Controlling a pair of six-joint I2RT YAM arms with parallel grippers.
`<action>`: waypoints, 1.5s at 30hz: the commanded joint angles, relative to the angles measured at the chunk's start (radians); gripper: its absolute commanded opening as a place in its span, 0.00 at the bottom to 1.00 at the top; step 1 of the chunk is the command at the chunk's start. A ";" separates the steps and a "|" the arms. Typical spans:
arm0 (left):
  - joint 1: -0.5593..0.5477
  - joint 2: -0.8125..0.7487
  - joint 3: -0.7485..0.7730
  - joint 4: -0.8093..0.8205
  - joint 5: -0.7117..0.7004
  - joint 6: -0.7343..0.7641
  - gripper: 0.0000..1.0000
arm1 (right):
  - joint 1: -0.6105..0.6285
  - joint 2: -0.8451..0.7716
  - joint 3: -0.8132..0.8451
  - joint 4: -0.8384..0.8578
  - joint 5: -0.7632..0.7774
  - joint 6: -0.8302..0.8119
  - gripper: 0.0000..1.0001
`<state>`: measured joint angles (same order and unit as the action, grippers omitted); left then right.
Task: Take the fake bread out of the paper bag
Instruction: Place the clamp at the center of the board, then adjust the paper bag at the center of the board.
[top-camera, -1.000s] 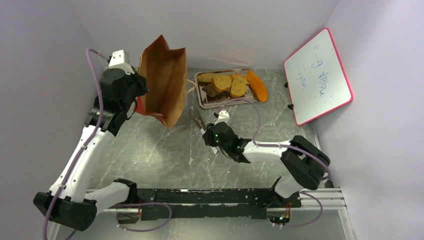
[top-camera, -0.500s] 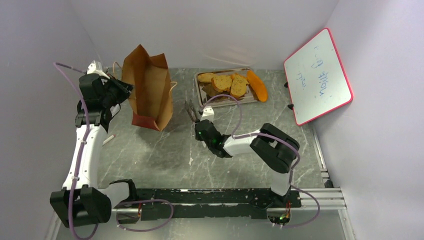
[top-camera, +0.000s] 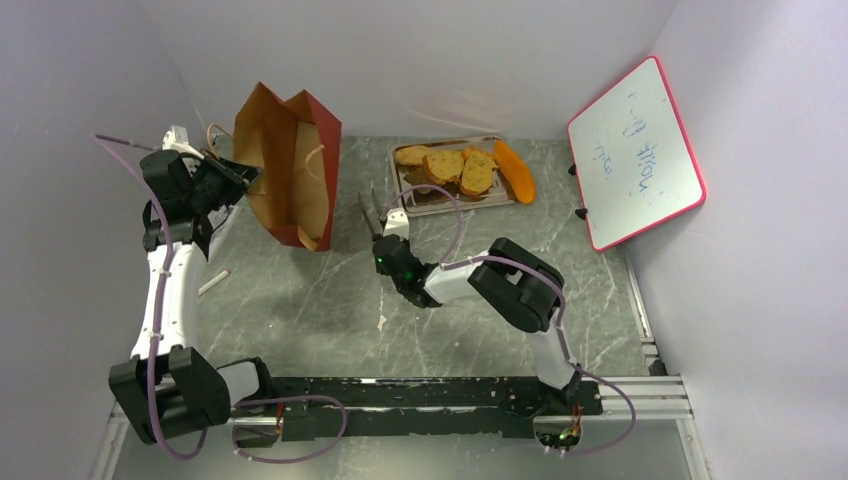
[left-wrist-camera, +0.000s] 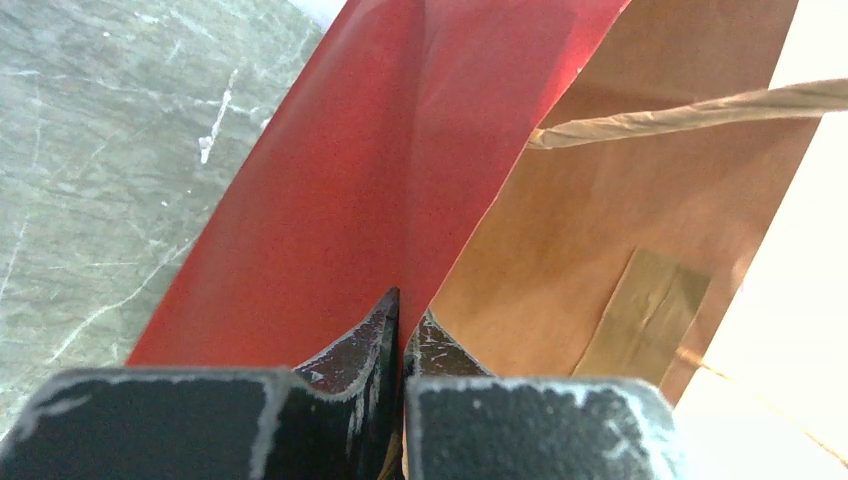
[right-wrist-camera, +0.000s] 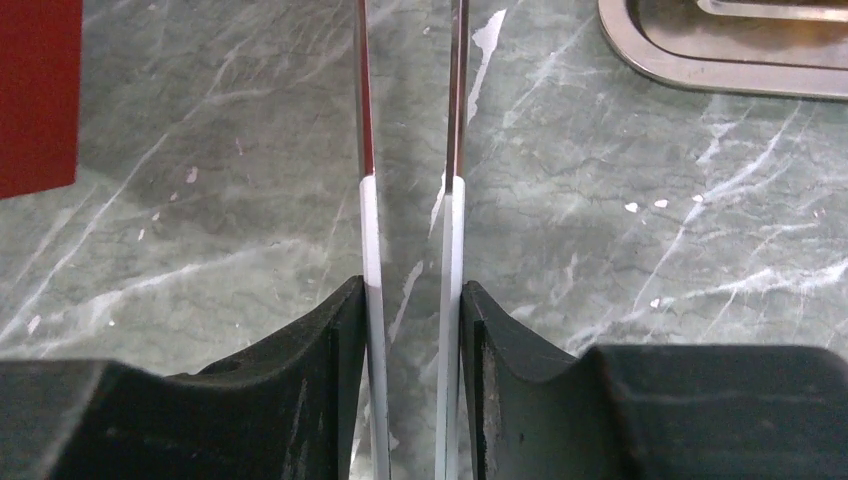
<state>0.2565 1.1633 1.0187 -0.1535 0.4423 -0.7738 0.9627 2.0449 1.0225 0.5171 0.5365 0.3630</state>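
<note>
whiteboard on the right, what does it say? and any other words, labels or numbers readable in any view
whiteboard: a few lines of dark handwriting, turned sideways, too small and blurred to read
paper bag: no print showing on the red outside or the brown inside
tray: no markings showing
tongs: no markings showing
No other text shows in any view.

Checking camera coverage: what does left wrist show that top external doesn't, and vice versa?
Left wrist only: the left gripper seen close, jaws shut on the paper bag wall, red outside, brown inside. Top external only: fake bread on the tray, the whiteboard, the right gripper holding tongs. Both: the paper bag, its cord handle, the marble table.
</note>
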 joint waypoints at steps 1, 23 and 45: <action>0.015 0.024 -0.016 0.061 0.072 -0.025 0.07 | 0.005 0.034 0.046 -0.013 0.035 -0.012 0.40; 0.017 0.113 0.037 0.077 0.068 -0.025 0.47 | 0.007 0.006 0.051 -0.075 0.051 -0.004 0.63; 0.017 0.134 0.047 0.154 0.138 -0.061 0.10 | 0.024 -0.020 0.044 -0.097 0.090 -0.006 0.63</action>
<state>0.2657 1.2930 1.0729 -0.0910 0.5209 -0.7956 0.9794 2.0647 1.0729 0.4351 0.5869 0.3599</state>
